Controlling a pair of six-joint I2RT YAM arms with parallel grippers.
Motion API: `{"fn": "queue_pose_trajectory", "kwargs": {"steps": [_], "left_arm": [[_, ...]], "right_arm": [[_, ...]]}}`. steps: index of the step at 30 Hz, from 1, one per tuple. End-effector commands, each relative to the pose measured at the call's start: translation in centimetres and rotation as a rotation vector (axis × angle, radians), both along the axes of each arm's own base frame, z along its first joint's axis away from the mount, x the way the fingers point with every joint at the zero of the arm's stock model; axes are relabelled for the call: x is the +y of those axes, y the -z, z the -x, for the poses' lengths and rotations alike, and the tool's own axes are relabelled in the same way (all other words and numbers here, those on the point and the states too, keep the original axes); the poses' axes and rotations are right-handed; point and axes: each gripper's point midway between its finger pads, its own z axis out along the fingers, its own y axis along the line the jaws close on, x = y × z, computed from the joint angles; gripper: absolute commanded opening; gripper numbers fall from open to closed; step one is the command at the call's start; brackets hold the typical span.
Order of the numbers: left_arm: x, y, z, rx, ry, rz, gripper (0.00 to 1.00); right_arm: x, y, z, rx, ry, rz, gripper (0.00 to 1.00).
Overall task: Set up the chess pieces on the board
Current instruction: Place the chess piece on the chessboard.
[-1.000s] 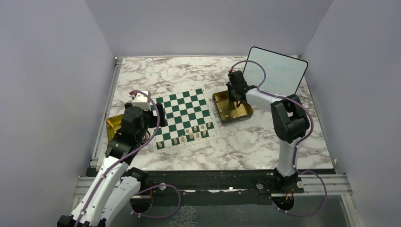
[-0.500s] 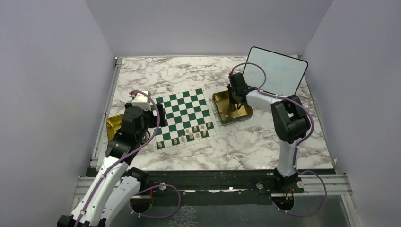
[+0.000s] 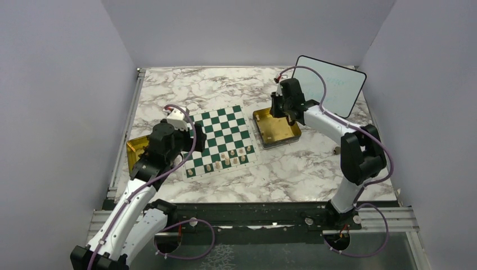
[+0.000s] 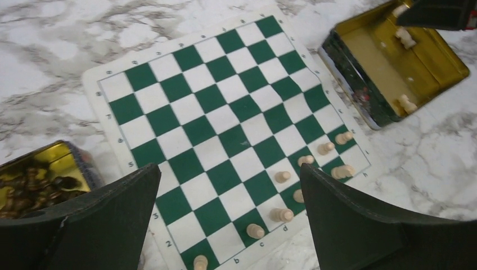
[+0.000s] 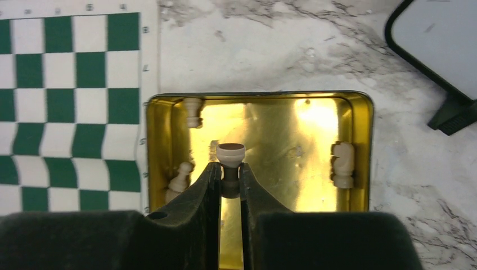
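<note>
A grey-veined marble table [image 3: 225,84] sits boxed in by plain pale walls [image 3: 56,84]. At the far left, the left tin [image 4: 45,174] holds dark pieces and lies just beside the board [image 3: 219,126]. The left gripper [image 4: 228,191] hangs over the board, jaws spread wide and empty. Cream chess pieces [image 3: 226,161] stand in the board's near rows. Further right, the right gripper [image 5: 229,174] pinches one cream piece [image 5: 230,152] by the neck above the right tin [image 5: 259,94] (three more lie loose inside). A whiteboard [image 3: 332,84] stands behind. Since a second ago the right wrist has risen from the tin and its elbow swung rightward; the left arm has edged toward the board.
</note>
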Motion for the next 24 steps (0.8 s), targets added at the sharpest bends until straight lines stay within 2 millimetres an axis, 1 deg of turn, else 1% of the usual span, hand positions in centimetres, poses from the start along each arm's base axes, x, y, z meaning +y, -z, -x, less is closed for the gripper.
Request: {"fn": "queue_pose_trajectory", "kwargs": {"steps": [1, 4, 7, 10, 12, 13, 15, 20, 24], "left_arm": [[-5.2, -0.2, 0.4, 0.004, 0.260, 0.113, 0.91], [-7.1, 0.5, 0.4, 0.019, 0.364, 0.138, 0.84], [-9.3, 0.9, 1.0, 0.017, 0.503, 0.162, 0.79], [-11.2, 0.9, 1.7, -0.033, 0.628, 0.118, 0.79], [-12.5, 0.5, 2.4, -0.104, 0.721, 0.053, 0.81], [-13.3, 0.3, 2.8, -0.145, 0.771, 0.021, 0.83], [-14.3, -0.3, 3.1, -0.237, 0.852, -0.041, 0.86], [-15.6, 0.1, 4.2, -0.443, 1.084, -0.236, 0.88], [-16.1, 0.1, 4.8, -0.612, 1.223, -0.373, 0.91]], "right_arm": [[3.3, -1.3, 3.6, 0.080, -0.206, -0.161, 0.13], [5.2, -2.1, 5.8, 0.114, -0.333, -0.249, 0.13], [6.1, -2.9, 7.5, 0.130, -0.408, -0.314, 0.12], [7.3, -3.7, 9.7, 0.159, -0.502, -0.402, 0.12], [8.2, -4.4, 11.5, 0.184, -0.584, -0.477, 0.12], [8.5, -4.5, 12.2, 0.200, -0.616, -0.507, 0.12], [8.8, -5.1, 13.5, 0.216, -0.668, -0.547, 0.10], [9.0, -6.6, 15.5, 0.210, -0.730, -0.611, 0.10], [9.4, -7.9, 17.3, 0.226, -0.808, -0.673, 0.11]]}}
